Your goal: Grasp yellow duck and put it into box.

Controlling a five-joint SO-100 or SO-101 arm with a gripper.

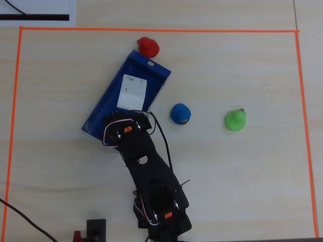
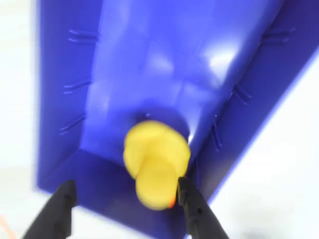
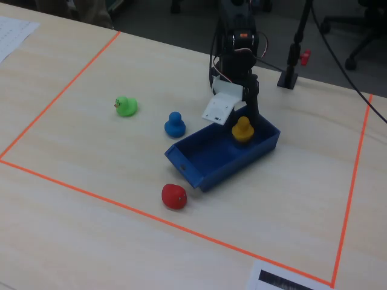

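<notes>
End effector (image 2: 124, 196): wrist view, two black fingers rise from the bottom edge, spread apart; the yellow duck sits between them, close by the right finger (image 2: 192, 204); contact too blurred to tell. Not clamped on anything.
Yellow duck (image 2: 155, 167): wrist view, lower centre of frame, inside the box near its closest end wall, orange beak at its lower right. Fixed view: duck (image 3: 242, 129) upright in the box's far end, right of centre, directly under the end effector (image 3: 249, 115).
Box (image 2: 164, 64): blue tray with low walls, fills most of the wrist view. Overhead view: box (image 1: 151, 80) lies diagonally, upper left of centre, its lower end hidden under the arm; a white plate on the arm covers part of its floor.
Arm (image 1: 151, 186): overhead view, black, reaching from bottom centre up to the box.
Red duck (image 3: 173, 196): fixed view, on the worktop (image 3: 91, 223) just beside the box's near end, lower centre of frame.
Blue duck (image 3: 175, 125): left of the box, near it, not touching.
Green duck (image 3: 126, 106): further left, well apart from the box.
Orange tape line (image 3: 91, 193): borders the work area on the worktop.
</notes>
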